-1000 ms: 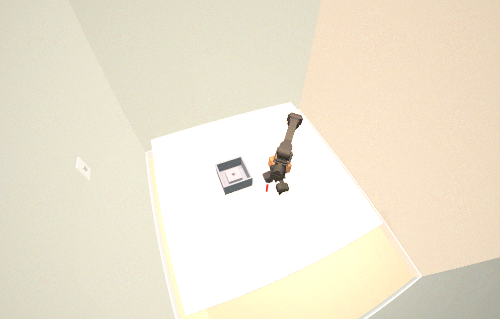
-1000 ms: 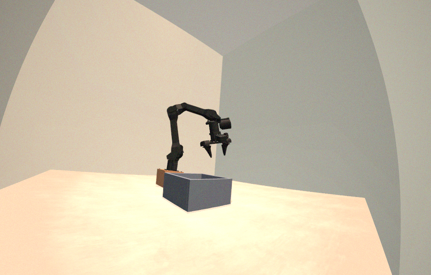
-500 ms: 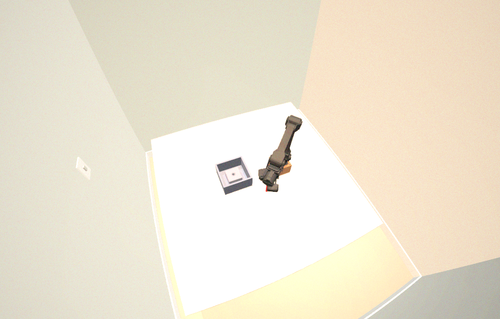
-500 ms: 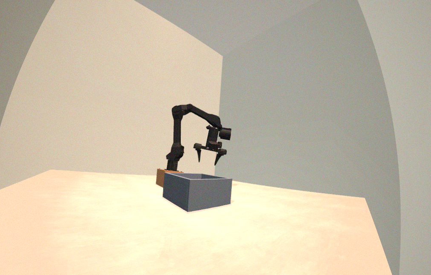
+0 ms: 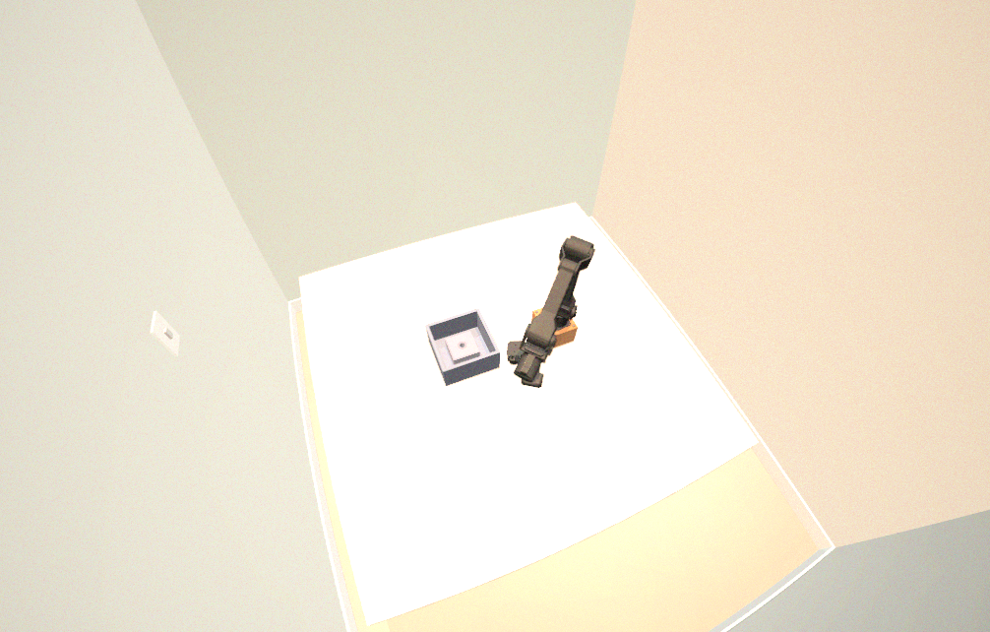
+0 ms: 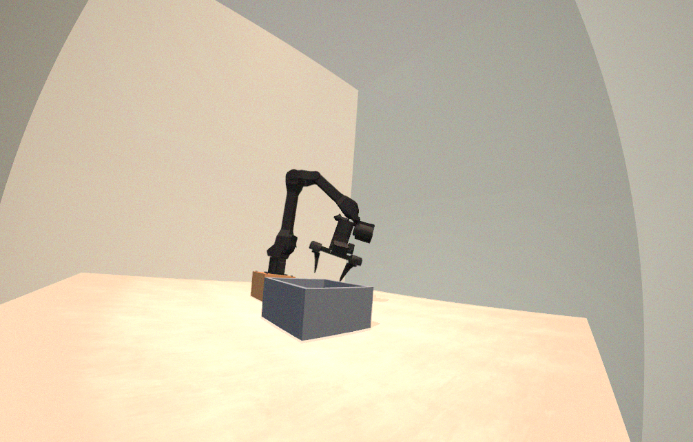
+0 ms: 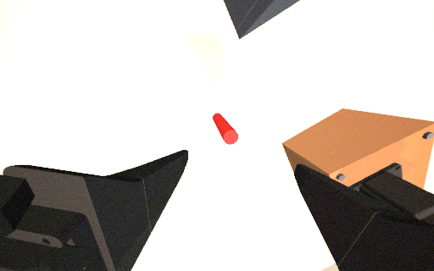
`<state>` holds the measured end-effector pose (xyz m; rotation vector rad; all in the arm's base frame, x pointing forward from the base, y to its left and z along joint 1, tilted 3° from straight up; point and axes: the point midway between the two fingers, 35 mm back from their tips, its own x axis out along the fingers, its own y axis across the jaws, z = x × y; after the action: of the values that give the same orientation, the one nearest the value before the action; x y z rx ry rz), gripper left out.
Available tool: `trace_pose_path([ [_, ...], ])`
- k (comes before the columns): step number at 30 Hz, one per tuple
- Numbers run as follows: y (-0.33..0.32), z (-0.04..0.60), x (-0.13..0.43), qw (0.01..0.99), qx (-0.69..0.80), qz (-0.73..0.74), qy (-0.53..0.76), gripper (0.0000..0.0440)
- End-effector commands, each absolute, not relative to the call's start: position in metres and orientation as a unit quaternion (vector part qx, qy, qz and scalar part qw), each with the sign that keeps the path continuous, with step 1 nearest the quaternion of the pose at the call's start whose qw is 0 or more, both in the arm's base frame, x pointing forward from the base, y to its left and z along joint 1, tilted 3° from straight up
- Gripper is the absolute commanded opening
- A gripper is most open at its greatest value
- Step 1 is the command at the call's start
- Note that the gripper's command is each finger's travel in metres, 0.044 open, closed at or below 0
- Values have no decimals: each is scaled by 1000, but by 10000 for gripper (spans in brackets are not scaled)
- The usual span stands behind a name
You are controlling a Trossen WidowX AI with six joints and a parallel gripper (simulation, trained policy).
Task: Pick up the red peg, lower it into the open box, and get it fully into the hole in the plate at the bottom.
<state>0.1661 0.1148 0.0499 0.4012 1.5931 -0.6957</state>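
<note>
Red peg [image 7: 225, 128]: upright on the white table [image 5: 404, 471] [image 6: 228, 384] [image 7: 103, 85], outside the box; seen in the wrist view, hidden in the top and exterior views.
Long axis of peg: vertical, standing on one round end, the other pointing up; drawn slantwise by perspective in the wrist view, with the lighter top end toward the lower right and the foot toward the upper left.
Peg relative to hand: below the gripper [image 5: 524, 367] [image 6: 328, 276] [image 7: 242, 158]; in the wrist view, just beyond the fingertips and across from the gap, a little nearer the left-hand finger of that view; touching neither finger.
Gripper: wide open, holding nothing; raised above the table, fingers pointing downward; right of the box in the top view, beyond it in the exterior view.
Open box [image 5: 471, 371] [image 6: 338, 311] [image 7: 252, 14]: slate blue, square, flat on the table, open side up; left of the gripper in the top view, only a corner at the upper edge of the wrist view.
Plate [image 5: 452, 351]: pale and square, at the bottom of the box, with a small dark hole near the middle.
Arm [image 5: 558, 294] [image 6: 290, 214] [image 7: 408, 195]: black, bent at a high elbow, reaching down toward the near side in the top view.
Orange block [image 5: 565, 337] [image 6: 255, 285] [image 7: 341, 140]: under the foot of the arm; right of the box in the top view, behind its left side in the exterior view.
Wall fitting [image 5: 165, 333]: small and white, on the left wall.
</note>
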Motion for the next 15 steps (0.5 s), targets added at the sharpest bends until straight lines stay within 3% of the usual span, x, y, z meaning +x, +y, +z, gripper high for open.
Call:
trace_pose_path([
  [1,113,38,167,628,172,-313,691,440],
  [12,110,-6,173,645,170,-314,675,440],
  [15,109,-15,174,648,167,-313,673,422],
])
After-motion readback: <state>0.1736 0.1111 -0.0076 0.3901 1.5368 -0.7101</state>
